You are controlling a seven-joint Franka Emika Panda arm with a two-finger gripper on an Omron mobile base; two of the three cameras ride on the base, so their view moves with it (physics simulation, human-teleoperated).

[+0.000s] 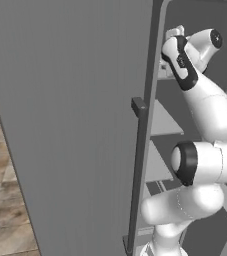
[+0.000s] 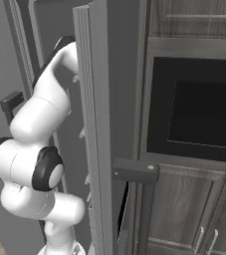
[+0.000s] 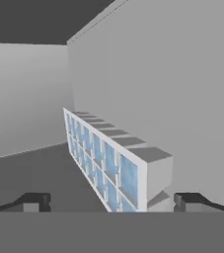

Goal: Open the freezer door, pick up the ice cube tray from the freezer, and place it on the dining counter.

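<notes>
The freezer door (image 1: 75,125) stands swung open to the right, its dark bar handle (image 1: 139,165) along the near edge. My arm reaches past it into the freezer (image 1: 167,122), between pale grey shelves. In the hand view the ice cube tray (image 3: 108,158), white with pale blue compartments, lies flat on the freezer shelf. My gripper (image 3: 111,202) is open, close in front of the tray's near end, with one fingertip on each side of it and not touching it. The dining counter is out of view.
The open freezer door (image 2: 97,149) with a dark handle (image 2: 134,172) stands edge-on right of my arm. Dark wood cabinets and a black oven recess (image 2: 199,109) lie further right. Wood floor (image 1: 5,200) shows left of the shut grey door.
</notes>
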